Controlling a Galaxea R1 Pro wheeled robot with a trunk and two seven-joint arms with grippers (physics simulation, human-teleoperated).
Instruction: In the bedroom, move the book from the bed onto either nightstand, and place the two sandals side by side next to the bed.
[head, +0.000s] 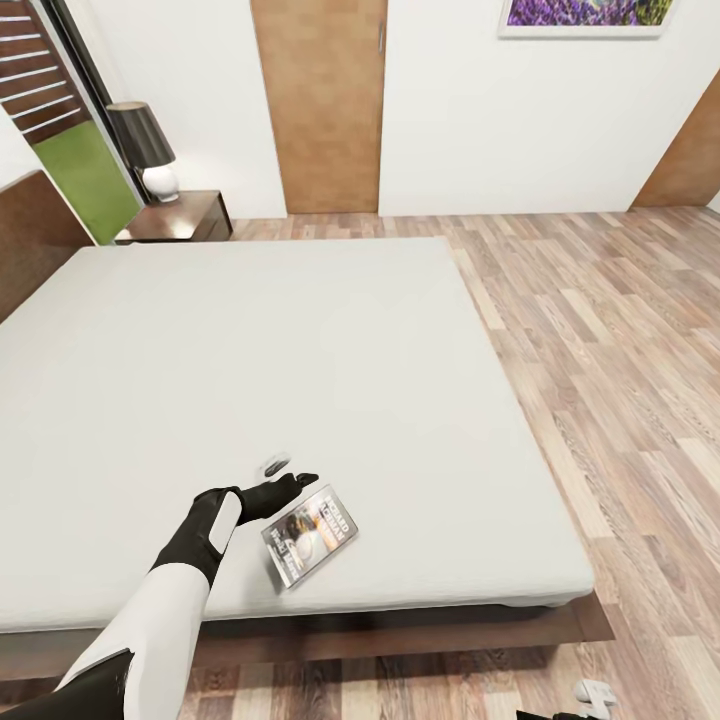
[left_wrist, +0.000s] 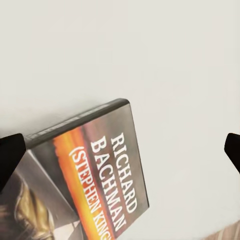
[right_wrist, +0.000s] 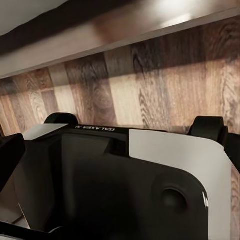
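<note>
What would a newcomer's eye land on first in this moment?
The wide pale bed, bare except for the book lying flat near its foot edge. The left gripper hovers beside the book with fingers spread, not holding it; the wrist view reads RICHARD BACHMAN on the cover. At the far head corner stands a nightstand with a black-shaded lamp.

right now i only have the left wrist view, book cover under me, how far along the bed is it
Observer: The book lies near the foot edge of the bed, close to the robot.
Operator: is my gripper on it
Observer: Not yet. The left gripper is open and sits just beside the book's far corner.
Operator: where's a nightstand
Observer: One nightstand stands at the far side by the headboard, carrying a lamp.
</note>
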